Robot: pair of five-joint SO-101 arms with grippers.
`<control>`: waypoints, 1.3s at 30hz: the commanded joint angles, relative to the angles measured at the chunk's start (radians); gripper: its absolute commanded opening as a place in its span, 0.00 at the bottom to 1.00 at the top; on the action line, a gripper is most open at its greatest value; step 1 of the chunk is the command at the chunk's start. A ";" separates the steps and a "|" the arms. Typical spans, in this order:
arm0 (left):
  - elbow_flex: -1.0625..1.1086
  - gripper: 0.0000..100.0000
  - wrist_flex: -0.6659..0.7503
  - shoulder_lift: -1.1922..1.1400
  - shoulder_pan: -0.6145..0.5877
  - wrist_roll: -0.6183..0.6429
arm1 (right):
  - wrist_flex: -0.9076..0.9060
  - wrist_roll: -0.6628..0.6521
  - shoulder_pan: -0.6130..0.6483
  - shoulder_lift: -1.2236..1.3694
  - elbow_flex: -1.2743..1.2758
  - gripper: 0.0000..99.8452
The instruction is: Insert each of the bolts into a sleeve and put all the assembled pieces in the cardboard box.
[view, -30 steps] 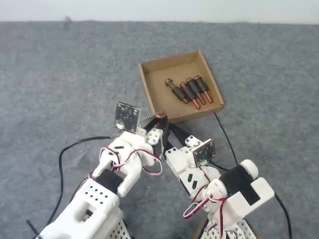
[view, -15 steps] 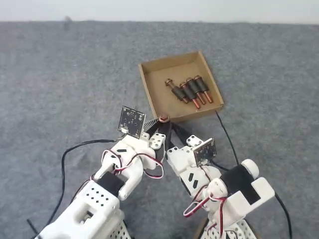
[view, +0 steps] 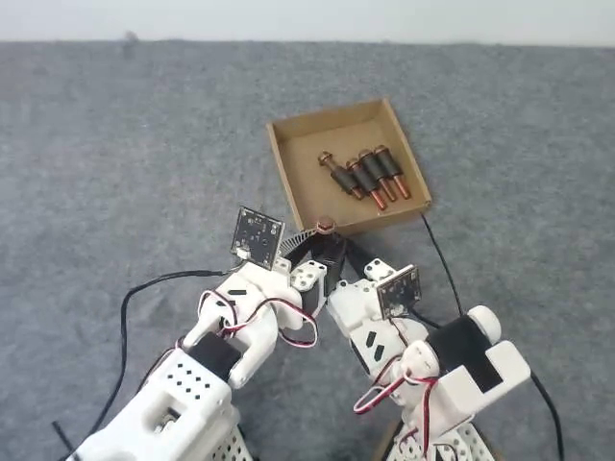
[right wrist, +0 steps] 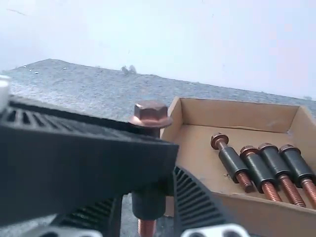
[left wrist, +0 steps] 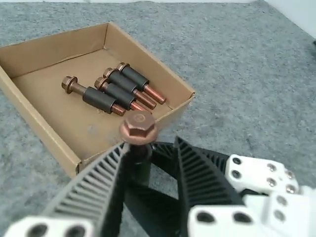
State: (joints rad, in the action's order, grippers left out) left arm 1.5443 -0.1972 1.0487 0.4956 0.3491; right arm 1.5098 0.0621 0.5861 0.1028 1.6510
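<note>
Grey carpeted table (view: 115,144); right gripper (view: 334,254) clamped on an upright copper bolt in a black sleeve (right wrist: 148,200), just outside the shallow brown cardboard box (view: 288,182); left gripper (left wrist: 150,144) alongside, its hold impossible to tell.

grey carpet (view: 115,144) runs to a white wall (view: 288,19).

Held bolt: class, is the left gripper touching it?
Touching. The left wrist view shows its ribbed finger pressed against the bolt just under the head.
</note>
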 commanded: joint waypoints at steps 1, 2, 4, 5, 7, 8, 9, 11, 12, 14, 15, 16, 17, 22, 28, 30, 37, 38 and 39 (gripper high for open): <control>0.005 0.13 0.002 0.003 0.012 -0.005 | 0.028 0.009 -0.030 -0.039 0.028 0.01; 0.002 0.13 0.002 0.003 0.012 0.000 | 0.028 0.009 -0.030 -0.039 0.028 0.01; -0.002 0.13 0.002 0.003 0.014 0.002 | 0.028 0.009 -0.030 -0.039 0.028 0.01; -0.002 0.13 0.002 0.003 0.014 0.002 | 0.028 0.009 -0.030 -0.039 0.028 0.01; -0.010 0.13 0.002 0.003 0.011 0.000 | 0.028 0.009 -0.030 -0.039 0.028 0.01; -0.010 0.13 0.002 0.003 -0.002 -0.002 | 0.028 0.009 -0.030 -0.039 0.028 0.01; -0.012 0.13 0.002 0.003 -0.020 -0.003 | 0.028 0.009 -0.030 -0.039 0.028 0.01; -0.013 0.13 0.005 0.003 -0.057 -0.003 | 0.028 0.009 -0.030 -0.039 0.028 0.01; -0.015 0.13 0.005 0.003 -0.069 -0.003 | 0.028 0.009 -0.030 -0.039 0.028 0.01; -0.025 0.13 0.002 0.003 -0.078 -0.003 | 0.028 0.009 -0.030 -0.039 0.028 0.01; -0.027 0.13 0.002 0.003 -0.078 -0.003 | 0.028 0.009 -0.030 -0.039 0.028 0.01; -0.027 0.13 0.002 0.003 -0.078 -0.003 | 0.028 0.009 -0.030 -0.039 0.028 0.01; -0.027 0.13 0.002 0.003 -0.078 -0.003 | 0.028 0.009 -0.030 -0.039 0.028 0.01; -0.028 0.13 0.003 0.003 -0.077 -0.003 | 0.028 0.009 -0.030 -0.039 0.028 0.01; -0.051 0.13 0.002 0.003 -0.066 0.002 | 0.028 0.009 -0.030 -0.039 0.028 0.01; -0.051 0.13 0.002 0.003 -0.038 0.002 | 0.028 0.009 -0.030 -0.039 0.028 0.01; -0.054 0.13 0.000 0.005 0.037 -0.002 | 0.027 0.009 -0.031 -0.039 0.026 0.01; -0.054 0.13 0.000 0.005 0.037 -0.003 | 0.027 0.009 -0.031 -0.039 0.026 0.01; -0.054 0.13 0.000 0.005 0.037 -0.003 | 0.027 0.009 -0.031 -0.039 0.026 0.01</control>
State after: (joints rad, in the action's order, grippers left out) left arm 1.5443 -0.2079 1.0380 0.4987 0.3583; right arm 1.5129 0.0621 0.5631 0.1028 1.6525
